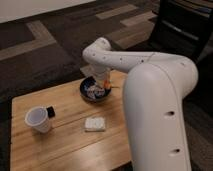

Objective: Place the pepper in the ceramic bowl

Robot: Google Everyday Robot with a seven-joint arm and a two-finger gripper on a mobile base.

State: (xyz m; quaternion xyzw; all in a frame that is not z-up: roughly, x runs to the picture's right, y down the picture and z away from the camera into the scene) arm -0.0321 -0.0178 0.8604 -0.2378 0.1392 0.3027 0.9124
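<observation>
The dark blue ceramic bowl (86, 93) with a speckled inside sits at the far middle of the wooden table. My gripper (104, 83) hangs over the bowl's right rim, at the end of the white arm that curves in from the right. It is shut on the small orange-red pepper (108, 86), which shows just under the fingers, above the bowl's right edge. The arm hides part of the bowl's far side.
A white plastic cup (38, 120) stands at the table's left, with a small black object (51, 111) beside it. A pale squarish sponge-like block (95, 124) lies in front of the bowl. The wooden table (65, 147) stands on dark carpet; a dark chair (182, 30) is at the far right.
</observation>
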